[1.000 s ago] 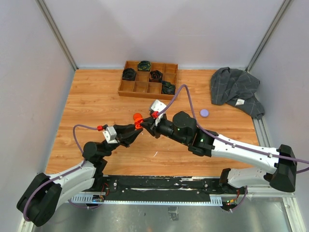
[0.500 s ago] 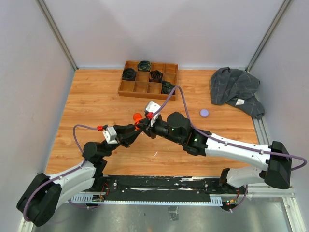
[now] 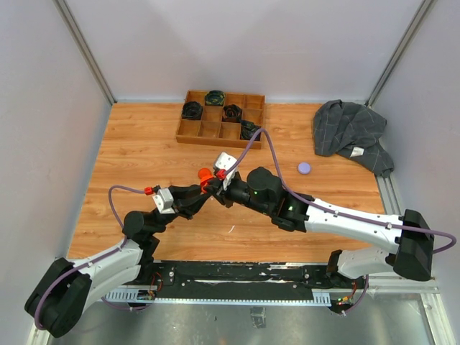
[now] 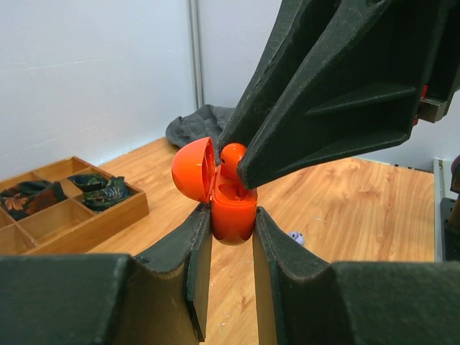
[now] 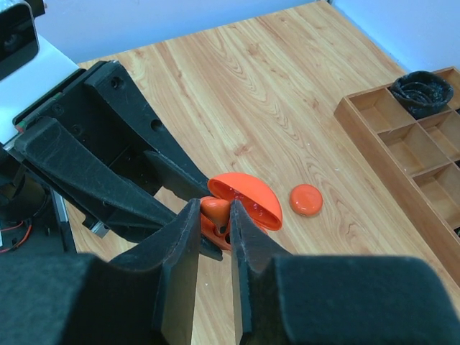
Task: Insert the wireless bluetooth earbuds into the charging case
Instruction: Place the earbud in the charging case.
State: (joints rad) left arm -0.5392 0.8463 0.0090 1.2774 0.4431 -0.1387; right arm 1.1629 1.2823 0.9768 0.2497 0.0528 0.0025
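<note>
The wooden table [image 3: 144,158] carries a compartmented tray [image 3: 208,140] at its far edge, and four dark bundles [image 3: 232,112] sit in four of its cells. One grey cloth [image 3: 348,133] lies crumpled well to the right of the tray. Both arms meet on the near side of the tray, so from above the right arm's wrist hides most of what they hold. The left gripper [image 4: 231,224] is closed snugly on the base of one orange charging case [image 4: 231,205], which is held up off the table with its lid [image 4: 192,169] swung open toward the tray. The right gripper [image 5: 213,210] is pinched almost together (only a thin gap shows) on one orange earbud [image 4: 231,157] at the mouth of the case. One lavender puck [image 3: 305,167] rests near and to the right of the tray's front right corner. One small orange disc [image 5: 307,200] lies on the table between the tray and the case.
</note>
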